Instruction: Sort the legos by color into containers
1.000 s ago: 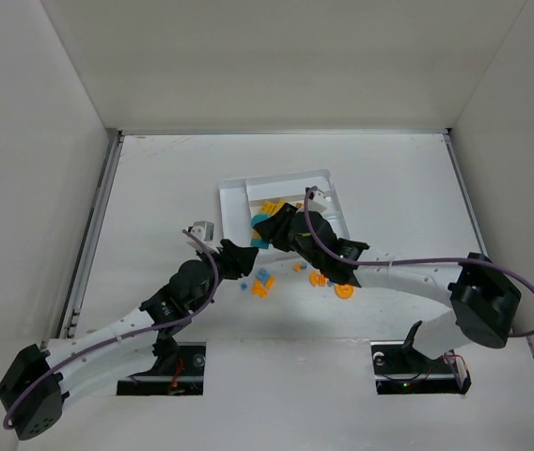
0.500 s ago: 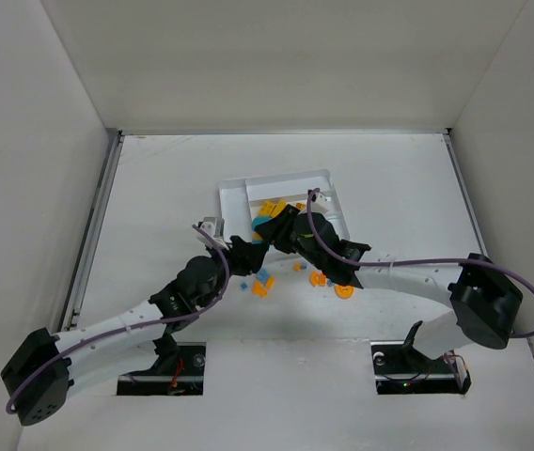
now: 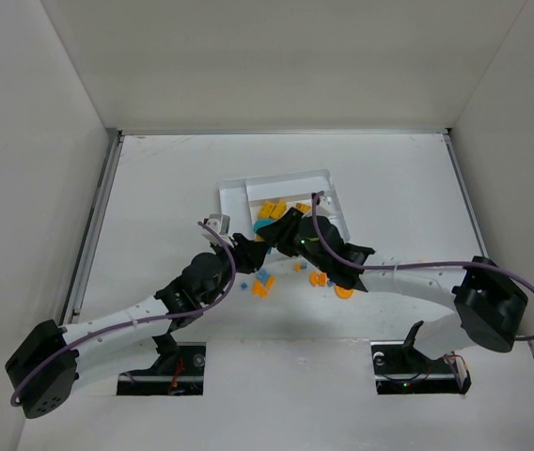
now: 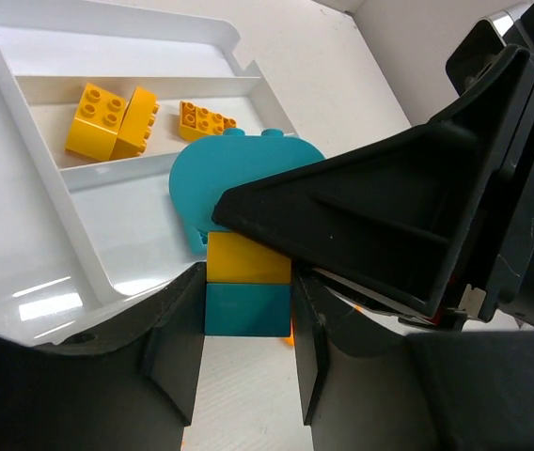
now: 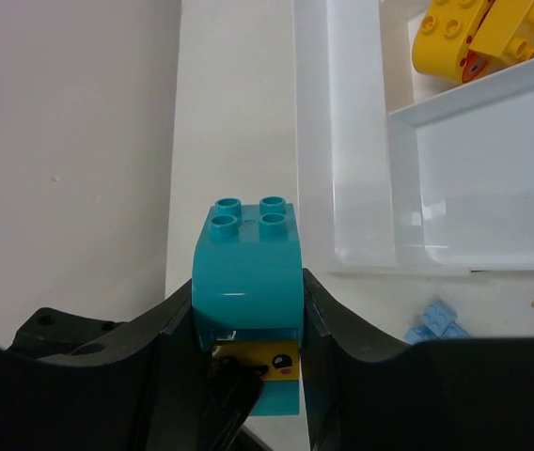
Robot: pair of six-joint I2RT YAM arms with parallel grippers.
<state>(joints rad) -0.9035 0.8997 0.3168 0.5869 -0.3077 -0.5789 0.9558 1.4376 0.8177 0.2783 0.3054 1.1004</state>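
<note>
The right gripper [image 5: 248, 315] clamps a teal rounded plastic brick [image 5: 248, 254], with a yellow face-printed brick [image 5: 256, 359] attached behind it. The left wrist view adds the stack's far end: a teal square block [image 4: 248, 315] pinched by the left gripper [image 4: 246, 299]. Overhead, both arms hide the stack at the near edge of the white compartmented tray [image 3: 232, 187], with orange pieces [image 3: 345, 291] on the table [image 3: 154, 188] nearby.

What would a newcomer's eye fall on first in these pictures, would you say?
Both grippers meet at the near edge of the white tray, the left gripper and the right gripper each clamped on one teal-and-yellow lego stack. Yellow bricks lie in one tray section, and orange pieces lie loose on the table.
</note>
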